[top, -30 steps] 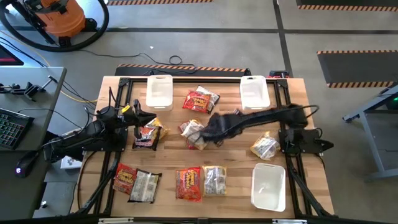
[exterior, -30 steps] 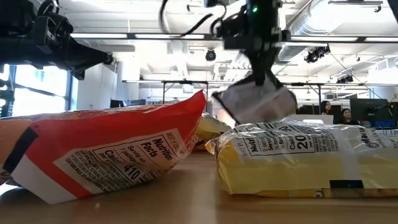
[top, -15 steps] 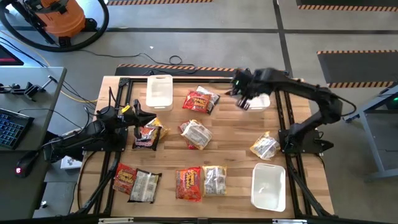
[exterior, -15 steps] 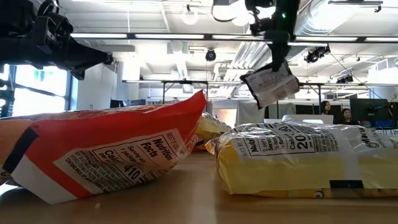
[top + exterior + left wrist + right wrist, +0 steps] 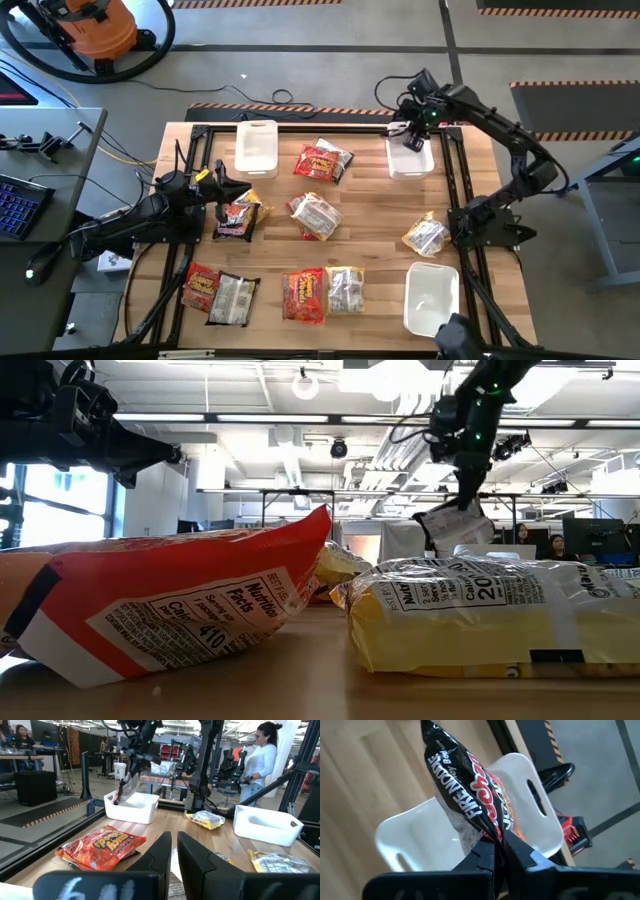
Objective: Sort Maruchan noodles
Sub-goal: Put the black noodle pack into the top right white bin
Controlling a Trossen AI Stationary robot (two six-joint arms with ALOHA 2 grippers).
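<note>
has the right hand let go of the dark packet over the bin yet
No, the right hand is shut on the dark packet, which hangs above the white bin.

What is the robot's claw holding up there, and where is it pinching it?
The right claw pinches a dark crinkly plastic noodle packet by one end, dangling it over a white plastic bin.

"FIRE NOODLE" — dark packet (image 5: 465, 795), "Nutrition Facts" — red-orange packet (image 5: 180, 600)

Bright overhead light, blurred foreground
</note>
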